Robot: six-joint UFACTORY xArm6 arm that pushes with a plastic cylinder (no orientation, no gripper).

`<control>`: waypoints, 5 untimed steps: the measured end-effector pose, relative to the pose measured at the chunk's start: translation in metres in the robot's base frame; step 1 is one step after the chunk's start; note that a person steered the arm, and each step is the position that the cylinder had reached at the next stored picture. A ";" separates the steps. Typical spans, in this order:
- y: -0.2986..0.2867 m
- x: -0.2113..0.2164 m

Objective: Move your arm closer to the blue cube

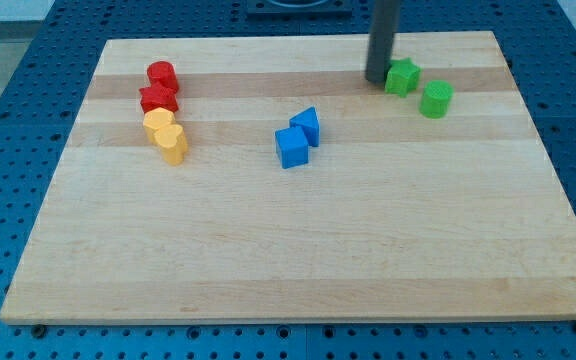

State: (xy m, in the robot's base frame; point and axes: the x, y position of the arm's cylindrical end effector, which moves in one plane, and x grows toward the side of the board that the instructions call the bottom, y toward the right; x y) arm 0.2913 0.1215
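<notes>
Just tip (pixel 377 79) beside green star (pixel 402 76)

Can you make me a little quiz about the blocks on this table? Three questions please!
1. True or false: my tip is right beside the green star.
2. Which block lies closest to the blue cube?
A. the green cylinder
B. the other blue block
C. the red cylinder
3. Fill in: the two yellow blocks sit on the view's ______ side of the wooden board.

Key:
1. True, it is just at the star's left.
2. B, they look as if they touch.
3. Left, just below the red star-like block.
</notes>
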 end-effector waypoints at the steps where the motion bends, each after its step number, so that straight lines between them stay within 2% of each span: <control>1: 0.020 0.006; 2: 0.028 0.008; 3: -0.038 0.008; 4: -0.134 0.027; 5: -0.171 0.079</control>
State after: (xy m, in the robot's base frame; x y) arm 0.3701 -0.0493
